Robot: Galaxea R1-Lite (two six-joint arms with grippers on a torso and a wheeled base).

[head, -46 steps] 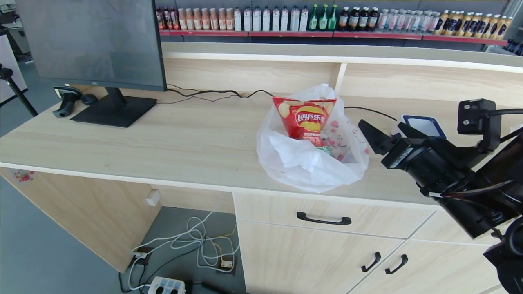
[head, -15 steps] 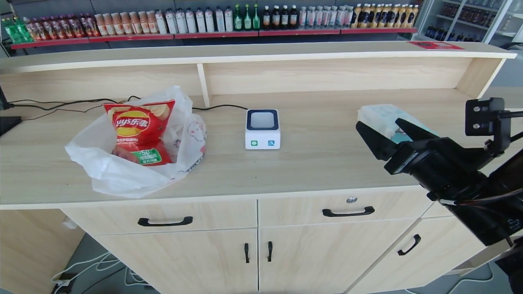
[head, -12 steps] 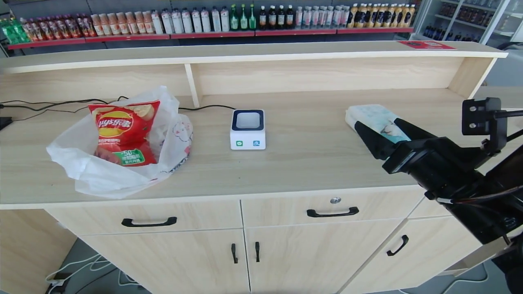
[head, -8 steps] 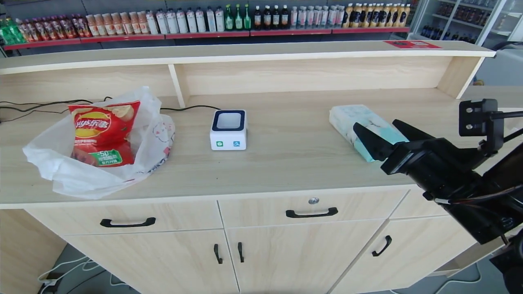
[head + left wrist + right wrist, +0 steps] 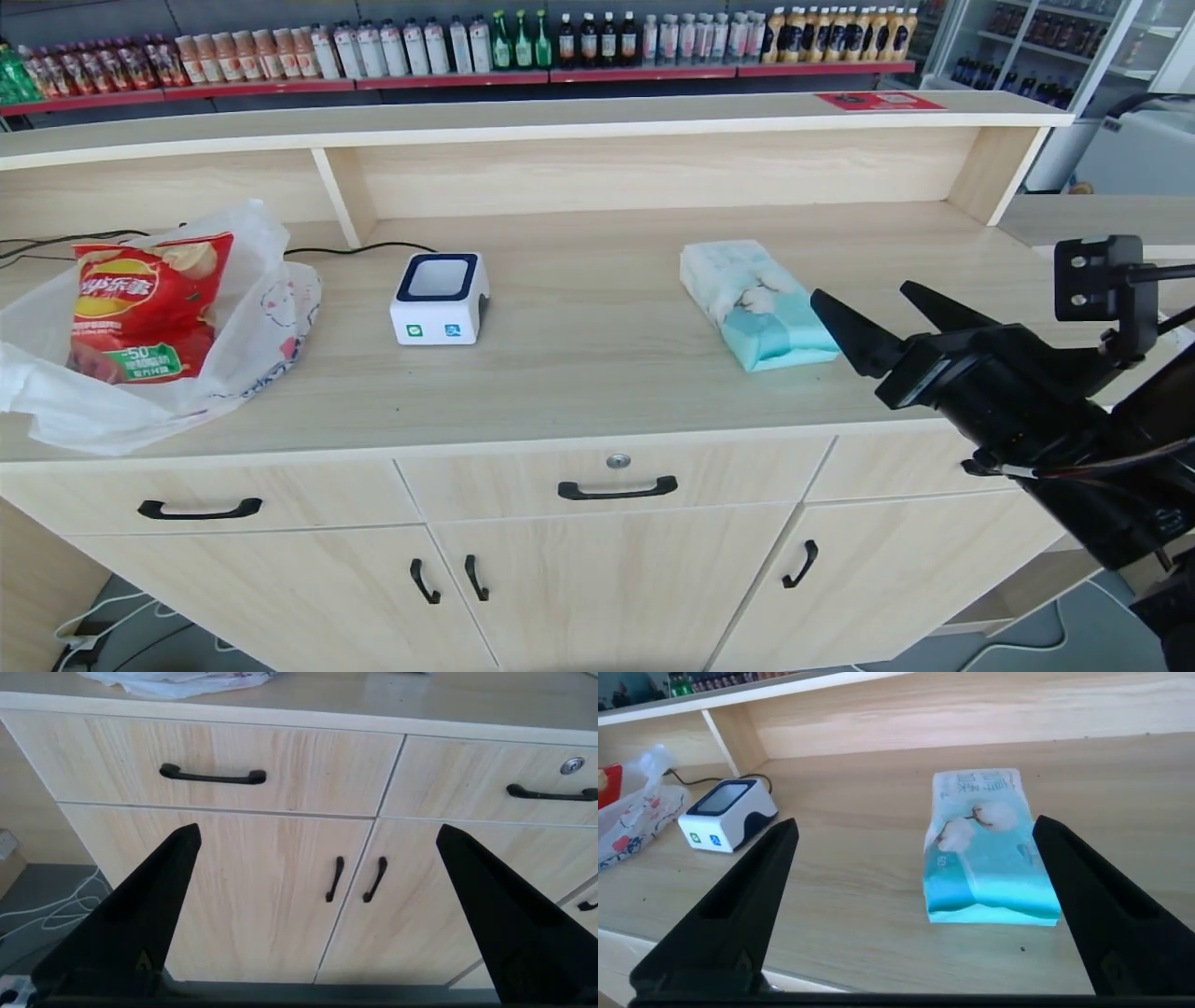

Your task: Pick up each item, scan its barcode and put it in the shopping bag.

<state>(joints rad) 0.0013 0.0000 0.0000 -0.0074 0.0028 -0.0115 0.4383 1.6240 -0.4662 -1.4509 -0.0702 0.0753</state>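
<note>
One long pale-wood counter [image 5: 597, 373] fills the head view, with a raised ledge behind it and a row of bottles [image 5: 523, 42] on red shelves in the room beyond. At the counter's left end sits the white shopping bag [image 5: 261, 280], its mouth open, with a red chip bag [image 5: 140, 308] standing inside. A small white scanner [image 5: 439, 299] stands near the middle, and a dark cable [image 5: 355, 248] runs back from it. The tissue pack [image 5: 756, 303] lies flat on the counter to the right of the scanner, well apart from it. The right gripper [image 5: 859, 291] hangs near the pack's front right corner without touching it, its fingers spread wide and holding nothing.

In the left wrist view, the left gripper [image 5: 318, 835] sits low in front of the drawers [image 5: 212, 775] and cabinet doors [image 5: 355, 879]. Its fingers are wide apart and empty.

In the right wrist view, the tissue pack [image 5: 990, 849] lies on the counter ahead of the splayed fingers, and neither finger touches it. The scanner [image 5: 729, 812] and an edge of the shopping bag [image 5: 635, 812] lie farther off.
</note>
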